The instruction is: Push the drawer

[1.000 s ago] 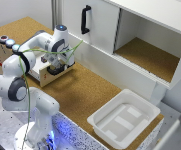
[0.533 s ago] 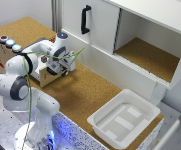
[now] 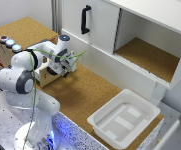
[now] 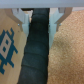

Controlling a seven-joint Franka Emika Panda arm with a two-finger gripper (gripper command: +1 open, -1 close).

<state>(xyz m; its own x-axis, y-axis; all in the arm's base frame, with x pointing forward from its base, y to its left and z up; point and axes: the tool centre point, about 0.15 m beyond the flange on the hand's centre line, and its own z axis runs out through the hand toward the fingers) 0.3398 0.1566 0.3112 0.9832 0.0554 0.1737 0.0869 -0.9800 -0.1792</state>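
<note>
The low wooden box (image 3: 21,35) with a cork top and round buttons stands at the exterior view's left. Its light plywood drawer (image 3: 46,78) sticks out a little toward the cork floor. My gripper (image 3: 61,66) hangs right at the drawer's front, under the arm's wrist. In the wrist view the two pale fingers (image 4: 21,16) stand apart, so the gripper is open. A dark band (image 4: 37,50) runs between them. Plywood with a blue print (image 4: 8,50) lies on one side and cork on the other. Whether the fingers touch the drawer I cannot tell.
A white plastic tub (image 3: 124,119) sits on the cork floor at the exterior view's lower right. Behind stands a big white cabinet with a black-handled door (image 3: 85,20) and an open compartment (image 3: 145,52). The arm's base (image 3: 32,125) occupies the lower left.
The wrist has shifted slightly down and toward the drawer front. The drawer's position looks about the same.
</note>
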